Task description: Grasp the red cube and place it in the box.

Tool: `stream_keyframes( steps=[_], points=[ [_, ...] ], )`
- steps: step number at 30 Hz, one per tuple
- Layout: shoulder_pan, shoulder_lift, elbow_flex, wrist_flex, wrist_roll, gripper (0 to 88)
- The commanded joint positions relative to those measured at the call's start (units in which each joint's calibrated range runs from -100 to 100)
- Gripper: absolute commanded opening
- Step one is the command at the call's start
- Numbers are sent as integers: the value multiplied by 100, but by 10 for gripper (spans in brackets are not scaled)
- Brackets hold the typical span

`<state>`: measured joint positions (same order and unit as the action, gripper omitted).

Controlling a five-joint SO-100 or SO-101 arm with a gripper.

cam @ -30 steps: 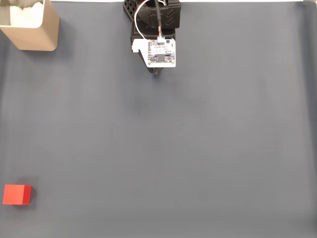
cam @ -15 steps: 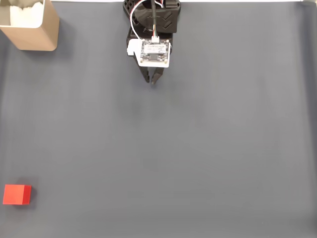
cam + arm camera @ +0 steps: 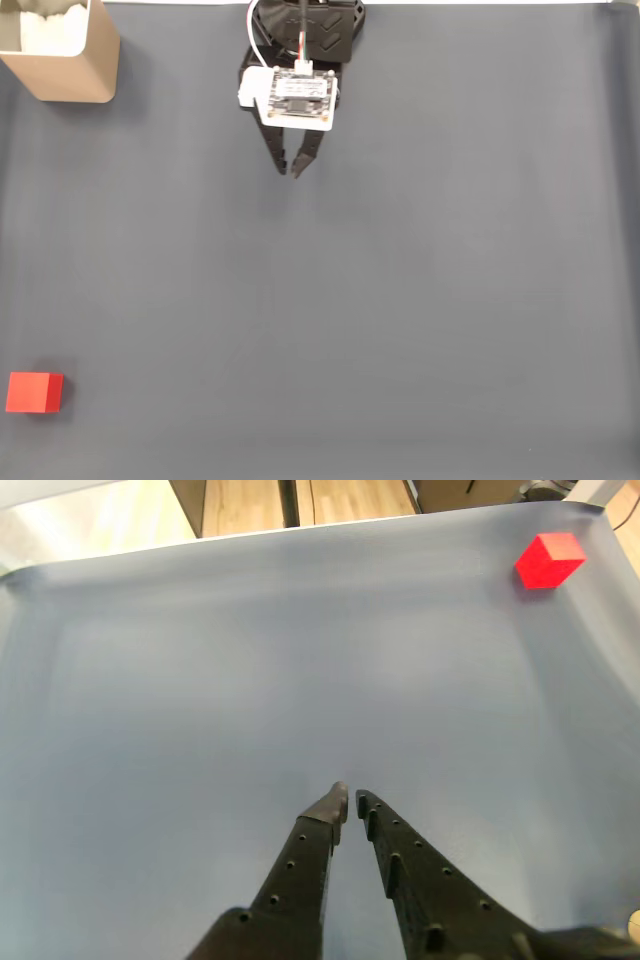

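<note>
The box [image 3: 60, 50] sits at the top-left corner of the counter [image 3: 450, 300] in the fixed view, well apart from everything. My hand [image 3: 290, 172] has come forward from the arm's base over the last second, its tips nearly touching and holding nothing. The red cube [image 3: 35, 392] waits untouched at the lower-left edge, so I judge the reach only just begun

The red cube [image 3: 34, 392] — small, matte, plain-faced — sits flat on the dark grey mat, well apart from the gripper [image 3: 290, 170], far down and left of its fingertips in the fixed view; the wrist view shows it [image 3: 549, 559] far ahead and right. The box [image 3: 62, 50] — tan, open-topped, pale inside — stands upright, left of the gripper.
</note>
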<state>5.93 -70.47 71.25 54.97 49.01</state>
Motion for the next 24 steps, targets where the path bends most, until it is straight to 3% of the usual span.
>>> stream_keyframes(
  steps=[1,24],
  points=[
    [216,696,-1048,-87,-54,0],
    [1644,4534,-5364,3,-303,0]
  ],
)
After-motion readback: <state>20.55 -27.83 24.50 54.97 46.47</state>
